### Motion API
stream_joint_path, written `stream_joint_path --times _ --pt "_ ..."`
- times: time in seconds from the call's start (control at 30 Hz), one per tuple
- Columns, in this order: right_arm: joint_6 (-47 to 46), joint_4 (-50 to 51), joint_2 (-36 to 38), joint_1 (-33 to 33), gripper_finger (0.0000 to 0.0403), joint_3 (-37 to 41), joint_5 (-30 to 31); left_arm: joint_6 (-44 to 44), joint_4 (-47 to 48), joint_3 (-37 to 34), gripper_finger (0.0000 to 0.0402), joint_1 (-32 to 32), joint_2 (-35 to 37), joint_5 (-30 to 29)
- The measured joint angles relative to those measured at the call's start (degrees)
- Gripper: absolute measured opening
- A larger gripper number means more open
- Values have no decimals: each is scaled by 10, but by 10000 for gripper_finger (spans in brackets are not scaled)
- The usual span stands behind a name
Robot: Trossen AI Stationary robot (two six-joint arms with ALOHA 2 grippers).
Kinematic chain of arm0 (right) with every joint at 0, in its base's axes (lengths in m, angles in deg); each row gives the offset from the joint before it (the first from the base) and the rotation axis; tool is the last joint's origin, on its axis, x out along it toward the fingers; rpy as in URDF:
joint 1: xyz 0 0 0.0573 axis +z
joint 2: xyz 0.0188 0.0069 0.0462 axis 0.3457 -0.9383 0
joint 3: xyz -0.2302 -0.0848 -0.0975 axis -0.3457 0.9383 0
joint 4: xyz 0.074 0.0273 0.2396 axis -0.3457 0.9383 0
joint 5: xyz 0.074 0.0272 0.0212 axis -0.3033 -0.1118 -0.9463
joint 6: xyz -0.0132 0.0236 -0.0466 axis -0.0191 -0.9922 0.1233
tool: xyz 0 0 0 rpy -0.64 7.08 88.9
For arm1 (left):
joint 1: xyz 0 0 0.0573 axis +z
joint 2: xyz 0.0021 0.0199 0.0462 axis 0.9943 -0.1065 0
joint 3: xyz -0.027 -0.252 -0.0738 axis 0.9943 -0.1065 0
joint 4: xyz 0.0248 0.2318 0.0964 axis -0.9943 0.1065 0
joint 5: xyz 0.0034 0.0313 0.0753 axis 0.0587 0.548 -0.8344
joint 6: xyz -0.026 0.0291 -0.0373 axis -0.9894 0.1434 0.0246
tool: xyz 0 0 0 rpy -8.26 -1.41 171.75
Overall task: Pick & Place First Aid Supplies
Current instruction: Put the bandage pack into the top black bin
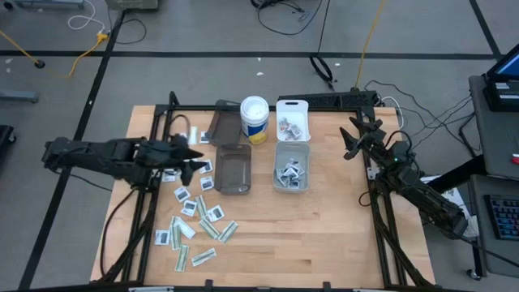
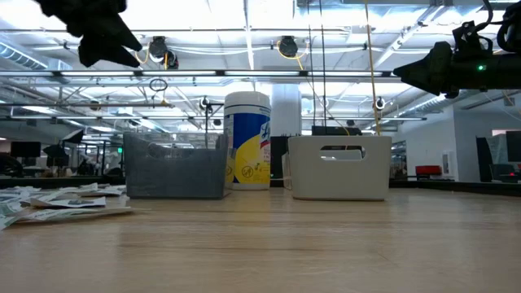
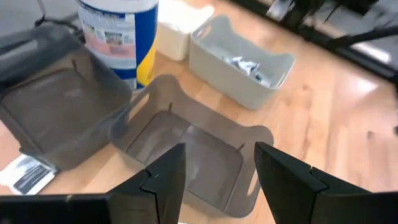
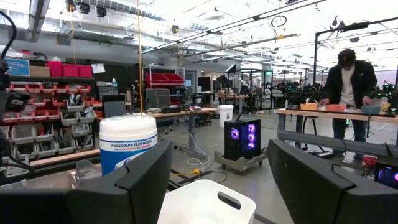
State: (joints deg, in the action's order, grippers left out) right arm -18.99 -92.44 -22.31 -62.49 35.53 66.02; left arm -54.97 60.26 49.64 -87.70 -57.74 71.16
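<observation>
While the left end effector (image 1: 188, 156) hovers, packets (image 1: 195, 221) lie scattered just beside.

Bright overhead strip lights, ceiling glare in low view; soft shadows, left wrist view blurred

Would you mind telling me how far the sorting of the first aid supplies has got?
Partly done: some packets already lie in the white bins. Nothing visible is in hand; the left claw hangs open beside the empty smoky bin, and the right claw waits open. Many loose packets remain on the table.
</observation>
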Motion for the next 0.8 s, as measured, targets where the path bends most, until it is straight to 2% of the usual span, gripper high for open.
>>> stream_joint_path --times 0.2,0.33,0.57,0.8 --pt "0 0 0 0 263 0 0 -43 69 95 195 25 -113 -1" --pt "0 0 0 0 263 0 0 -108 154 153 195 59 -172 9" --pt "0 0 0 0 263 0 0 -216 297 217 195 104 -232 87" --pt "0 0 0 0 263 0 0 -331 404 224 195 131 -253 159"
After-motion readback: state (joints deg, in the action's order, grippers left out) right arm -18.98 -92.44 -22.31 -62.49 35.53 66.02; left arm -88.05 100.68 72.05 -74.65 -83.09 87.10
